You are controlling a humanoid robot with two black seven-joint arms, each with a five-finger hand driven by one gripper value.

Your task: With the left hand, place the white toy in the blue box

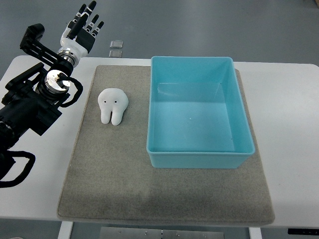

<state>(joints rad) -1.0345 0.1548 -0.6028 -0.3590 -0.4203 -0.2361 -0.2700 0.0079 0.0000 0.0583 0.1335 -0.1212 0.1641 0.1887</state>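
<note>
White toy (113, 105), tooth-shaped, lies on the grey mat (119, 189), just left of the blue box (199, 154) and apart from it. Mat and box rest on the white desk (289, 124). Left robot hand (82, 25) hovers beyond the mat's far-left corner, fingers spread, holding nothing.

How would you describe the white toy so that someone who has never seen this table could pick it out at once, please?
Start at the grey mat covering the middle of the white table. The large blue box sits on its right half; the white toy lies on the mat just left of the box. It is tooth-shaped, with two black dot eyes and two stubby legs.
</note>
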